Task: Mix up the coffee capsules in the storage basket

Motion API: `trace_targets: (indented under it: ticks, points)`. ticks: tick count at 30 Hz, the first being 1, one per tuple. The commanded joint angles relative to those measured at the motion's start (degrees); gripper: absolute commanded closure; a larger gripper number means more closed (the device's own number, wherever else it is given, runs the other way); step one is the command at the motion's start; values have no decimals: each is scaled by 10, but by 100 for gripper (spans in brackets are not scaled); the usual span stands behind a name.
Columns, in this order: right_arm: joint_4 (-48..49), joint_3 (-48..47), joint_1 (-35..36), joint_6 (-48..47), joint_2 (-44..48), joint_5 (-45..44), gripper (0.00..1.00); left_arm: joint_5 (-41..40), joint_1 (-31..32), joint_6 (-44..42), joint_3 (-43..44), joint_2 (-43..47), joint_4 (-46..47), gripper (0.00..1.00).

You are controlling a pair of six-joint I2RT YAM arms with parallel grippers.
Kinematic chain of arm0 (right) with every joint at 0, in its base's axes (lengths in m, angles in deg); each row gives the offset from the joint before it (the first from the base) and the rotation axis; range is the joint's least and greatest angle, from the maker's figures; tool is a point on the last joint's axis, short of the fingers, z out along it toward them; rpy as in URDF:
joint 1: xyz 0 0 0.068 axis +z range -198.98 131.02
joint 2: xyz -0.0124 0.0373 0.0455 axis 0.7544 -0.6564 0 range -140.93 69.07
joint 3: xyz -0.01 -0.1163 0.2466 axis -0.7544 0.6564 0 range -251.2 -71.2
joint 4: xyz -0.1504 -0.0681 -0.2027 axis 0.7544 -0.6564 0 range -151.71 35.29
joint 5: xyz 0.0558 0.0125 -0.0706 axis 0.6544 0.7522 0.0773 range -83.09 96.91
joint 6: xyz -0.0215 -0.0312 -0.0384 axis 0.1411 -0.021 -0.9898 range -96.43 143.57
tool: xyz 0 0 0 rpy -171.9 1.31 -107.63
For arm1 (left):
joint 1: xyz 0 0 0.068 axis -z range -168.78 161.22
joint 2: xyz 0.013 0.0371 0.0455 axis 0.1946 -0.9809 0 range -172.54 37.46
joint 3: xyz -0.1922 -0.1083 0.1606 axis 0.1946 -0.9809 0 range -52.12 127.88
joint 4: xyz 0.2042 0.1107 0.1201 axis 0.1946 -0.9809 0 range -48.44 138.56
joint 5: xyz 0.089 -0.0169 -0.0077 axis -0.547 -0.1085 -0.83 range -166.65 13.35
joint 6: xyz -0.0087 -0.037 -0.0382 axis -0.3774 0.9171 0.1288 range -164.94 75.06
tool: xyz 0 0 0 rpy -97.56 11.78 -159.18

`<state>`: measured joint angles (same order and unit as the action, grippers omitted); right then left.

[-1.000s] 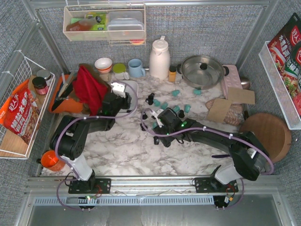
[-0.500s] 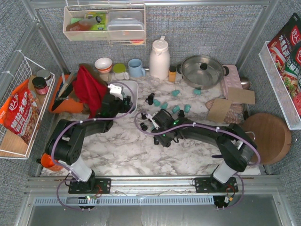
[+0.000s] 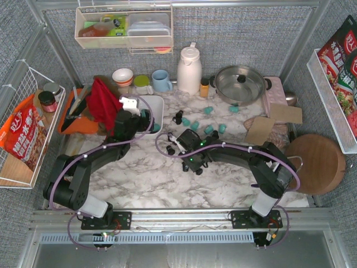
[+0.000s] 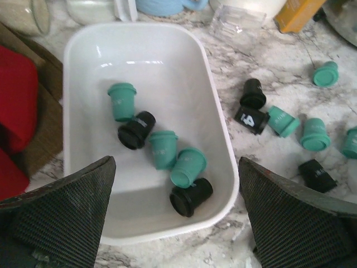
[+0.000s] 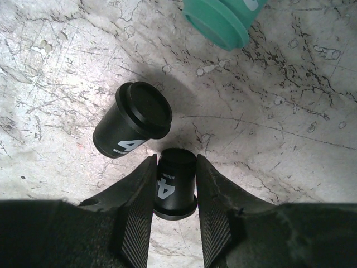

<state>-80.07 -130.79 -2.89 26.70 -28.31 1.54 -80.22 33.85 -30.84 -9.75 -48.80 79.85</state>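
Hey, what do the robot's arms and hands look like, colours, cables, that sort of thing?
The left arm and right arm are black with chunky joints; a purple cable loops along each. Each wrist carries a white block. The left hand and right hand have two black fingers with a mesh-like textured surface.

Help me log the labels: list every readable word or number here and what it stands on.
"4": black cup-shaped capsule gripped by the right pincer.
"4": second black capsule lying beside it.
"4": third black capsule outside the white rectangular tray.
Finer print under each 4: too small.
Red snack bag, left wire basket: blurred.
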Motion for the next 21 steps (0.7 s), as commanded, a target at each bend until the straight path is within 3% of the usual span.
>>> trace_targets:
  ticks: [1,8,12,21]
  points:
    - [-18,-6,1,0,0,3,63,42,-1,37,-24,10,31,1]
    - [-10,7,1,12,32,-2,71,134,0,20,-11,6,18,1]
    - [12,20,-3,32,94,2,74,175,13,9,-43,18,78,1]
    - [107,122,-57,121,309,-8,75,209,142,-138,-101,32,187,1]
